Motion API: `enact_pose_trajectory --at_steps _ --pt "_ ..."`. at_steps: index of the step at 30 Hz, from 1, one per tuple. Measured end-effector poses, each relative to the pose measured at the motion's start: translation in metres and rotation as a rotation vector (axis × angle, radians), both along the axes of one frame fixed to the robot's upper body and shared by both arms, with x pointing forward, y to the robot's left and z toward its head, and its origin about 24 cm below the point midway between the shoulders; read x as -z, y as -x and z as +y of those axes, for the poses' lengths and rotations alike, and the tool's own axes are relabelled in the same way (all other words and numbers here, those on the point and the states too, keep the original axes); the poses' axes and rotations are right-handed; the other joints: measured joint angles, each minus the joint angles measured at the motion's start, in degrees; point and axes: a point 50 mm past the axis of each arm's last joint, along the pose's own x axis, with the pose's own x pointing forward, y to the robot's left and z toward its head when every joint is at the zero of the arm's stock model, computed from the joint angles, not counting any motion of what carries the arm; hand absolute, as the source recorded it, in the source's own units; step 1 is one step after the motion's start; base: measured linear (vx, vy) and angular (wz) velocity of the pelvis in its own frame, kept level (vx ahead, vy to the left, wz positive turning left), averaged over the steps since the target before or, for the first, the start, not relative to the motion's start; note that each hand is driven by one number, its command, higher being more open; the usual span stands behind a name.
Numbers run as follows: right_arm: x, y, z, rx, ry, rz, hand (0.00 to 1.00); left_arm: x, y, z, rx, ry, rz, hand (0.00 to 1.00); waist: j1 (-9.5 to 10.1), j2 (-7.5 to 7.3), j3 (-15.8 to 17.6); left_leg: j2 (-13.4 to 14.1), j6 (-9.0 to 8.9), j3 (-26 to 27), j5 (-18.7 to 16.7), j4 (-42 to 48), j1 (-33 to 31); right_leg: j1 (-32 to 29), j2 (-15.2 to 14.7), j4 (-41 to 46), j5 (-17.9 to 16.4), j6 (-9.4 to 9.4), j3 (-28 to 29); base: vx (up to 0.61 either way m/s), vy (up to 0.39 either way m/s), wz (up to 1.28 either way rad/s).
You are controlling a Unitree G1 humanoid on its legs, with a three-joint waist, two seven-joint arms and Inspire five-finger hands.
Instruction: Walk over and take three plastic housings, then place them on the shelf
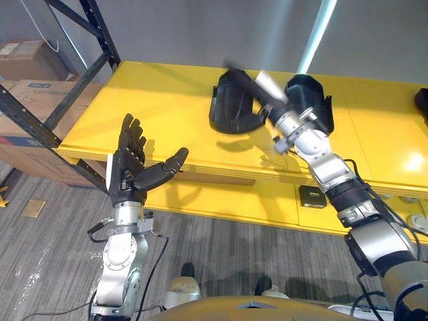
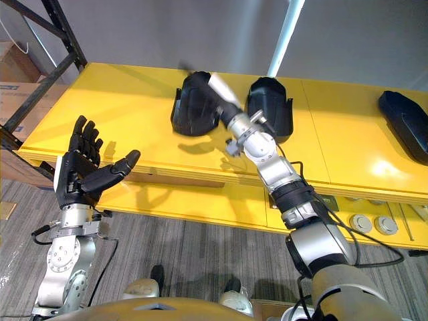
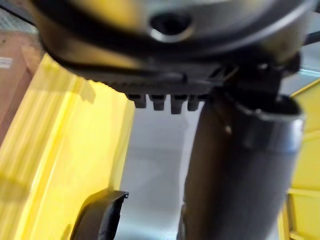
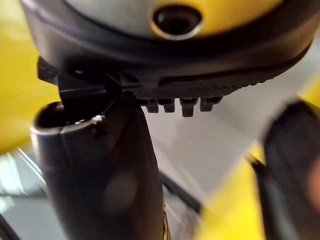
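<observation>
Though seemingly labelled, box (image 1: 30, 93) behind shelf (image 1: 107, 37)

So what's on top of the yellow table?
Three black housings: the left housing, middle housing, far housing. The right robot hand covers part of the left housing.

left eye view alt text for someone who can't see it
The right hand reaches to the left housing, beside a second housing, on a yellow table. The left hand is raised open before its near edge.
</observation>
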Motion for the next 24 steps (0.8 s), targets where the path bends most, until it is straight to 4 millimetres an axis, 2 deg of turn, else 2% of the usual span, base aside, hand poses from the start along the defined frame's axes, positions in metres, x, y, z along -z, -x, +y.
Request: enact_pose_trajectory --at_steps 2,5,6,9,11,12,14,15,17,18,20,22,24 --pt "-0.033 0.032 -0.011 0.055 -0.199 -0.273 1.0 -0.004 -0.002 0.0 -0.014 0.007 -0.02 1.0 -0.9 0.05 -0.03 0.0 0.01 0.97 -0.37 -0.01 0.55 -0.07 0.0 0.0 0.0 0.0 0.86 0.02 0.011 -0.19" --pt "-0.04 0.062 -0.022 0.096 -0.322 -0.426 1.0 -0.011 -0.004 0.001 -0.03 0.014 -0.056 1.0 -2.26 0.08 -0.27 -0.02 0.05 2.02 -0.89 -0.05 1.05 -0.08 -0.02 -0.03 -0.02 0.01 1.79 0.01 0.016 -0.22" --pt "-0.032 0.077 -0.031 0.123 -0.36 -0.444 1.0 -0.017 -0.003 -0.001 -0.011 0.029 -0.092 1.0 -3.26 0.15 -0.38 -0.03 0.09 2.73 -1.25 -0.11 1.26 -0.24 -0.01 -0.13 -0.02 0.02 2.44 0.01 0.018 -0.2" --pt "-0.001 0.093 -0.047 0.215 -0.385 -0.354 1.0 -0.03 -0.001 -0.005 0.044 0.029 -0.155 1.0 -4.18 0.55 -0.82 0.16 0.04 4.74 -2.01 -0.22 1.82 -0.88 0.24 -0.21 -0.04 0.03 4.22 0.02 0.014 -0.32" --pt "0.04 0.103 -0.058 0.347 -0.382 -0.169 1.0 -0.045 0.004 -0.01 0.095 0.018 -0.246 1.0 -5.55 1.08 -1.38 0.71 -0.11 7.05 -2.42 -0.19 1.85 -2.45 0.7 -0.21 0.07 0.07 6.6 0.05 0.006 -0.5" --pt "0.052 0.106 -0.061 0.39 -0.378 -0.119 1.0 -0.049 0.006 -0.012 0.106 0.019 -0.27 1.0 -5.77 1.21 -1.48 0.75 -0.24 7.92 -2.55 -0.07 1.91 -2.98 0.93 -0.18 0.16 0.02 7.43 0.07 0.003 -0.6" --pt "0.093 0.122 -0.075 0.528 -0.425 0.092 1.0 -0.061 0.011 -0.018 0.152 0.022 -0.353 1.0 -7.35 1.64 -1.8 1.54 -0.95 11.46 -3.07 0.03 2.48 -4.83 2.12 -0.18 0.76 -0.36 10.93 0.08 -0.006 -0.73" --pt "0.101 0.127 -0.079 0.548 -0.454 0.132 1.0 -0.061 0.012 -0.02 0.16 0.024 -0.364 1.0 -7.67 1.69 -1.83 1.76 -1.14 12.56 -3.22 0.04 2.82 -5.13 2.48 -0.17 0.88 -0.47 12.0 0.08 -0.014 -0.85" --pt "0.13 0.152 -0.095 0.666 -0.54 0.265 1.0 -0.06 0.013 -0.024 0.176 0.037 -0.369 1.0 -10.5 2.0 -2.02 2.72 -1.98 17.48 -4.69 0.36 5.09 -5.7 4.15 -0.16 1.0 -0.62 16.52 0.07 -0.002 -1.01" --pt "0.135 0.159 -0.099 0.692 -0.554 0.285 1.0 -0.06 0.013 -0.024 0.178 0.039 -0.367 1.0 -11.34 1.99 -2.05 2.95 -2.19 18.76 -5.43 1.09 5.39 -5.86 4.36 -0.16 1.01 -0.63 17.57 0.06 0.006 -1.09" --pt "0.143 0.185 -0.118 0.794 -0.569 0.322 1.0 -0.054 0.011 -0.029 0.182 0.064 -0.348 1.0 -14.77 2.41 -2.32 4.03 -2.61 22.97 -8.16 4.37 6.07 -6.47 5.51 -0.14 1.11 -0.7 21.56 0.04 0.001 -0.93" --pt "0.143 0.202 -0.129 0.853 -0.607 0.307 1.0 -0.05 0.007 -0.033 0.181 0.086 -0.323 1.0 -17.19 2.8 -2.56 4.75 -2.69 25.75 -9.49 6.01 6.22 -7.52 6.18 -0.03 1.38 -0.51 24.24 0.01 -0.011 -0.69" --pt "0.144 0.215 -0.134 0.896 -0.644 0.302 1.0 -0.047 0.0 -0.037 0.197 0.117 -0.31 1.0 -18.7 2.8 -2.55 4.98 -2.83 27.9 -10.15 6.94 6.41 -8.41 6.81 -0.05 1.85 -0.41 26.28 -0.04 -0.013 -0.69"
